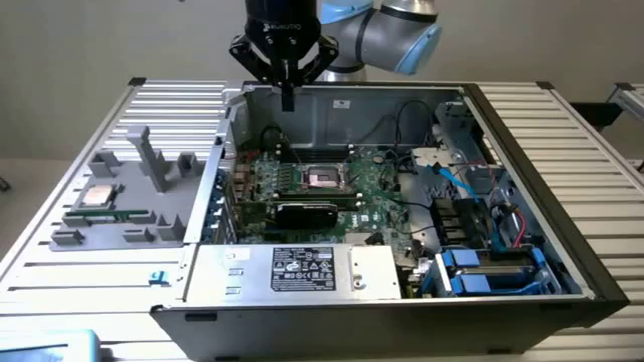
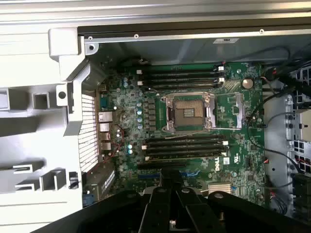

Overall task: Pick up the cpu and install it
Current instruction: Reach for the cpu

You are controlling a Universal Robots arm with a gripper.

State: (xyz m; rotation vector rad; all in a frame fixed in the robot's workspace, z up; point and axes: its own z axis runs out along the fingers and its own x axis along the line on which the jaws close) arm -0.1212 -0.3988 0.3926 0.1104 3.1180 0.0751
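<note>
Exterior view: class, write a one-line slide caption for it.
Shut pincer hangs above the open computer case; the cpu lies on the grey holder outside it.

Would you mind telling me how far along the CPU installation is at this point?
Nothing looks done yet: the cpu lies on the grey holder outside the case, and the motherboard socket is empty. The gripper, shut and holding nothing, hangs above the case. Pickup and installation both remain.

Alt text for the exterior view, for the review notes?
A robot arm's shut pincer hangs above the open computer case, over its back wall. The cpu lies on a grey holder at the exterior view's left, outside the case; the motherboard's socket is empty.
</note>
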